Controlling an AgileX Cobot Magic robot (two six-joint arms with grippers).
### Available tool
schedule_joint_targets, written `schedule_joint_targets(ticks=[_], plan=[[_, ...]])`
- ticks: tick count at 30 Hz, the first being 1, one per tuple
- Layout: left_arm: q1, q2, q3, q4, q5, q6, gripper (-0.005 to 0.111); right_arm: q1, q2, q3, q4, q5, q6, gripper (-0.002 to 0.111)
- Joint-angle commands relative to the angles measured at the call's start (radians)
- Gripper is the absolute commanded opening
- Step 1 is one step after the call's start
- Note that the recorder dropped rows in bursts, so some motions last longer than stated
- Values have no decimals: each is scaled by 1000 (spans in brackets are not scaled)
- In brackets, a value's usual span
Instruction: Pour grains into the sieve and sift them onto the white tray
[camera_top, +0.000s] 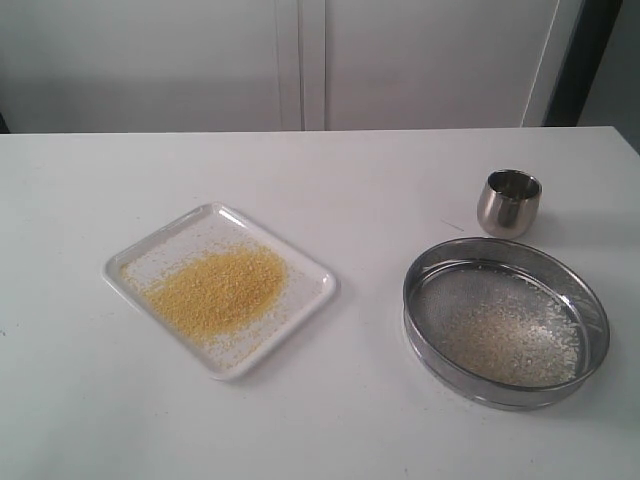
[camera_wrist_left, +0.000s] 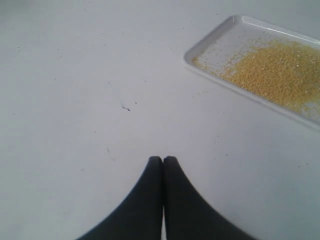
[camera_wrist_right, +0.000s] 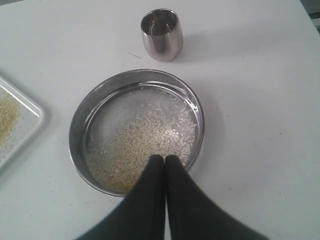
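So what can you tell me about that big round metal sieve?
The sieve is wide, shallow and round, with a shiny steel wall and a fine mesh bottom. It sits flat on the white table, beside the white tray and near a small steel cup, touching neither. Pale coarse grains lie spread on its mesh. Nothing holds it.

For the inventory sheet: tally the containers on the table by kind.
white tray: 1
sieve: 1
steel cup: 1
Total: 3
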Motion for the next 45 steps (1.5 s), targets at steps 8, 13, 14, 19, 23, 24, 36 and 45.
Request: schedule_joint_targets(ticks=[8, 13, 14, 19, 23, 24, 36, 45], plan=[[2, -22, 124, 1, -53, 1, 0, -2, -5, 4, 1, -4, 3, 0], [2, -22, 132, 1, -82, -1, 0, -2, -5, 4, 1, -4, 3, 0], [2, -22, 132, 1, -82, -1, 0, -2, -5, 4, 1, -4, 3, 0], [2, -22, 132, 1, -82, -1, 0, -2, -5, 4, 1, -4, 3, 0], [2, -22, 132, 1, -82, -1, 0, -2, -5, 4, 1, -4, 3, 0], [2, -22, 132, 1, -82, -1, 0, -2, -5, 4, 1, -4, 3, 0], [2, -22, 132, 1, -82, -1, 0, -2, -5, 4, 1, -4, 3, 0], [2, -22, 132, 1, -82, -1, 0, -2, -5, 4, 1, -7, 3, 0]])
